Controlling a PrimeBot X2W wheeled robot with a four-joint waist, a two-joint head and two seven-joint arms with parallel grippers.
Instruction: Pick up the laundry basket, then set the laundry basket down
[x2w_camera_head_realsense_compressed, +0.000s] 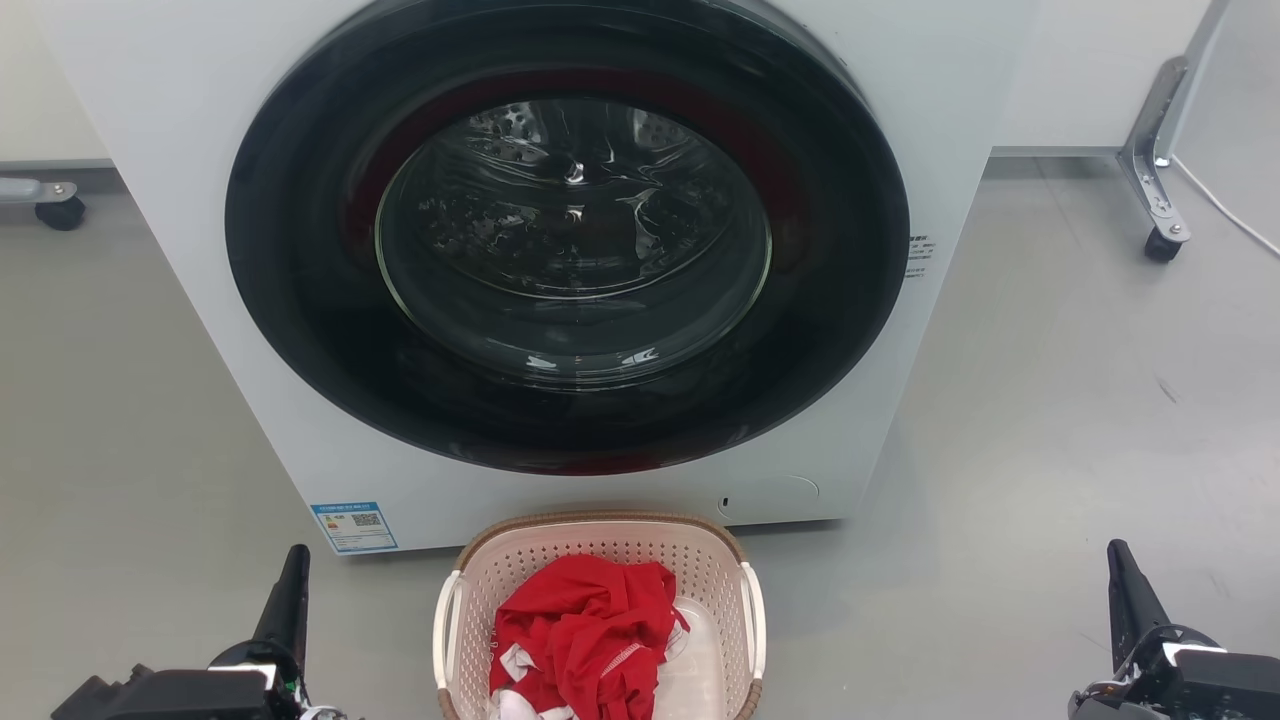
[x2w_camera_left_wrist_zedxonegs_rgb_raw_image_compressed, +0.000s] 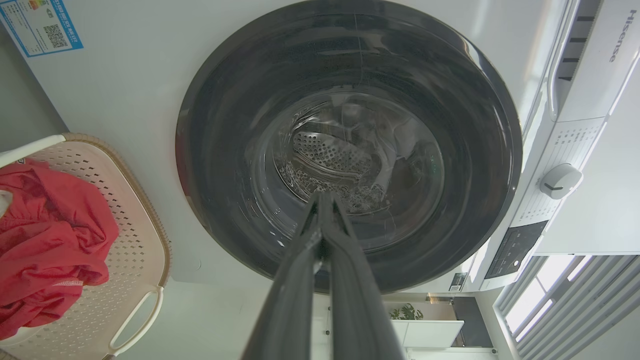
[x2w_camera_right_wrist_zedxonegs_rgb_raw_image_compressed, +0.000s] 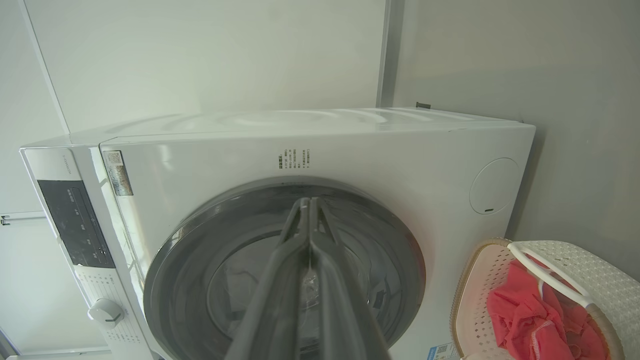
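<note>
The laundry basket (x2w_camera_head_realsense_compressed: 600, 523) stands on the grey floor just in front of the washing machine, at the bottom middle of the head view. It is cream-white and perforated, with a brown rim and white side handles. A crumpled red garment (x2w_camera_head_realsense_compressed: 585, 630) lies in it over something white. My left gripper (x2w_camera_head_realsense_compressed: 297, 553) is shut and empty, on the floor side left of the basket and apart from it. My right gripper (x2w_camera_head_realsense_compressed: 1118, 548) is shut and empty, well to the basket's right. In the wrist views the basket (x2w_camera_left_wrist_zedxonegs_rgb_raw_image_compressed: 150, 220) (x2w_camera_right_wrist_zedxonegs_rgb_raw_image_compressed: 462, 290) sits to one side of the closed fingertips (x2w_camera_left_wrist_zedxonegs_rgb_raw_image_compressed: 324, 196) (x2w_camera_right_wrist_zedxonegs_rgb_raw_image_compressed: 309, 201).
The white front-loading washing machine (x2w_camera_head_realsense_compressed: 200, 200) fills the upper head view, its round dark glass door (x2w_camera_head_realsense_compressed: 570, 230) closed. A castor (x2w_camera_head_realsense_compressed: 60, 212) sits at the far left and a metal leg on a castor (x2w_camera_head_realsense_compressed: 1160, 240) at the far right. Grey floor lies on both sides of the basket.
</note>
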